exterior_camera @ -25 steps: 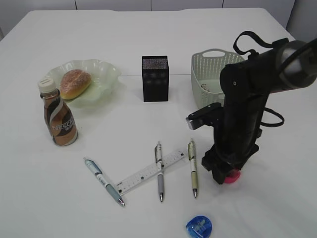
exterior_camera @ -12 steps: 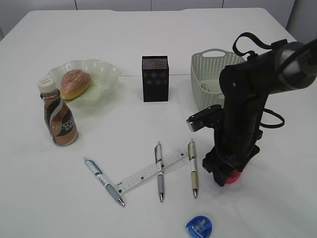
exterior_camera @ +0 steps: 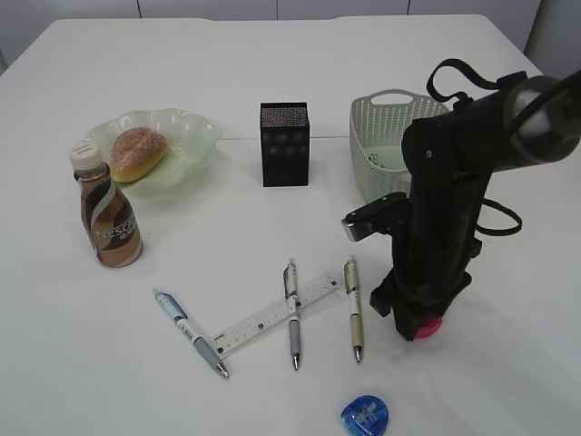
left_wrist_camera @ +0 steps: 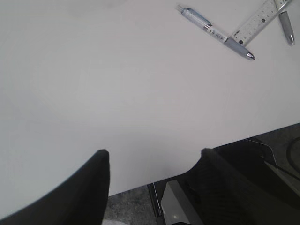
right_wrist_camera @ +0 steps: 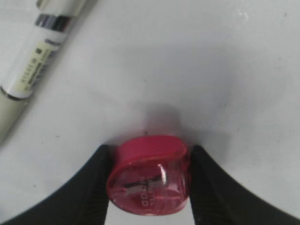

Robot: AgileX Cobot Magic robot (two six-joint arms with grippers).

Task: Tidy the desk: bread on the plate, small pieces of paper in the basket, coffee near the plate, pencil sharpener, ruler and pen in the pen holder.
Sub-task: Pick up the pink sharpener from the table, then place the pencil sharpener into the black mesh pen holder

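The pink pencil sharpener [right_wrist_camera: 149,173], judged light, rigid and slippery plastic, is pinched on the tabletop [right_wrist_camera: 197,61] between the right end effector [right_wrist_camera: 150,180] fingers, whose pads are best kept on its flat sides.

Your bread [exterior_camera: 137,152] sits on the pale green plate [exterior_camera: 188,136] far left, with the coffee bottle [exterior_camera: 108,211] upright just in front of it. The black pen holder [exterior_camera: 284,143] and white basket [exterior_camera: 385,135] stand far centre. Three pens [exterior_camera: 353,307] and a clear ruler [exterior_camera: 276,314] lie flat near centre. One pink sharpener [right_wrist_camera: 150,175] lies right, a blue sharpener [exterior_camera: 366,415] nearest.
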